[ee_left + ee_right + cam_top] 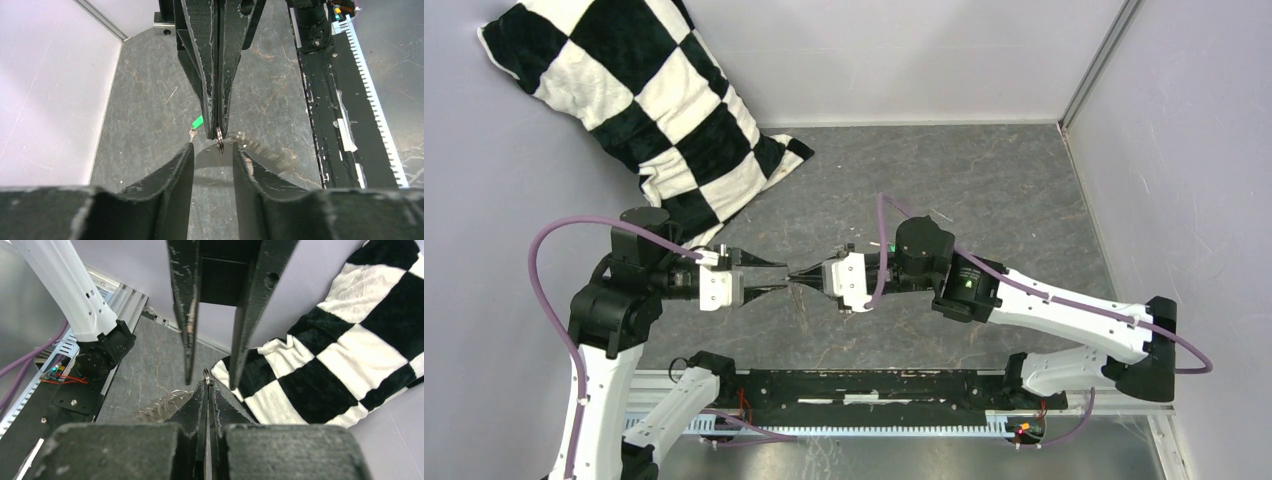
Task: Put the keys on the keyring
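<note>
Nearest to the left wrist camera is the left pincer [212,150]. It stands partly open and holds nothing, with one finger on each side of the tip of the right pincer [218,127]. The right pincer comes from the opposite side with its jaws pressed together on the thin wire of the keyring [219,141]. It holds the loop above the table [145,115]. The rest of the loop and its row of small silvery pieces hang down and look blurred.

The key [193,132] shows just beside the right pincer's tip with its green tag [198,121]. I cannot tell if it lies on the table or hangs from something.

I judge that the keyring is light, stiff and springy. The wire is smooth and thin, so it can turn or slip between flat pads, and the hanging pieces will make it swing. Holding it on a bare part of the wire, as now, seems correct, and the left pincer could close on the wire near that place to keep it steady.

The key is very small and light, and a touch will push it away easily. The tag looks like the widest and least slippery part to hold. This would leave the metal end free for the ring.
</note>
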You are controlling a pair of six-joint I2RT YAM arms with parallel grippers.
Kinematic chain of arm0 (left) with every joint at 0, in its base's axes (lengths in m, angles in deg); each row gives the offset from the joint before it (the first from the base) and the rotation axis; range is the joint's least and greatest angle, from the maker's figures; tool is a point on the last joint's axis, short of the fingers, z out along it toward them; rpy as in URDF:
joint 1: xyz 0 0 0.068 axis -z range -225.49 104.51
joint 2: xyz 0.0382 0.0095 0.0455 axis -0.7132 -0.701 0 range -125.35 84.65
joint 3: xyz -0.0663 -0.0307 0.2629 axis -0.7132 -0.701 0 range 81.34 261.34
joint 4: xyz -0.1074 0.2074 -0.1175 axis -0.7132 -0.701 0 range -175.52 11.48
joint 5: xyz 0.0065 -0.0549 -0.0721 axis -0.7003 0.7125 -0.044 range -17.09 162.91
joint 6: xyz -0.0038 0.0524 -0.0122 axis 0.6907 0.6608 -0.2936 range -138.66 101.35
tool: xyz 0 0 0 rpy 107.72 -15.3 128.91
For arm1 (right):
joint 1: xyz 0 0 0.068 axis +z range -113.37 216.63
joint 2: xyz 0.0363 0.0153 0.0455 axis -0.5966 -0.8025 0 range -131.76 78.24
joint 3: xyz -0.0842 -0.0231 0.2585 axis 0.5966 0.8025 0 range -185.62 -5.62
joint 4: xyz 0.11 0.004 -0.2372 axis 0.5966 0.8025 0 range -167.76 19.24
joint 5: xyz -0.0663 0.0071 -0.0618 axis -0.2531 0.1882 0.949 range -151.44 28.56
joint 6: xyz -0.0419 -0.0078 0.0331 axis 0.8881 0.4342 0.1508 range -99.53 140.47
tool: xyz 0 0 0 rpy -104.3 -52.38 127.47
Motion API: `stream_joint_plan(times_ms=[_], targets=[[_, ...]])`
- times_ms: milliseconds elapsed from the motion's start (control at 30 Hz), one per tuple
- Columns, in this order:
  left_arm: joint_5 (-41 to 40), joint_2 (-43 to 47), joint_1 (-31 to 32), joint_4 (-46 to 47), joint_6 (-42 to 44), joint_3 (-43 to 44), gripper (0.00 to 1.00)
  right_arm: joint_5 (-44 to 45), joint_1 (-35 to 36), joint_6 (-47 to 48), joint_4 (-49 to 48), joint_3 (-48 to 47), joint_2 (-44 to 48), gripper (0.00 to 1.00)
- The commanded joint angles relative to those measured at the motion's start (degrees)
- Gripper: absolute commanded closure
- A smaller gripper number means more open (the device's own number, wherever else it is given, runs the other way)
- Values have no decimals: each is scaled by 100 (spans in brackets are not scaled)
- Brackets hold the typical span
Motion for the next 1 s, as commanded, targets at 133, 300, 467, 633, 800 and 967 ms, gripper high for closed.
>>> stream_joint_plan(times_ms=[133,300,467,633,800,967], targets=[[-69,32,11,71,280,12,80,428,221,234,298,-523,-57,100],[-88,91,11,60,496,-43,98,473,296,225,260,-539,-34,75],[7,472,9,406,1068,-545,98,793,297,86,-114,-87,368,46],[375,1080,9,1984,57,-1049,98,1231,279,-63,-451,747,1045,40],[1004,847,9,2053,-399,-707,98,1217,218,-530,-1053,1544,1630,48],[1536,715,8,2251,-816,-535,98,911,202,-921,-1886,1877,1747,50]])
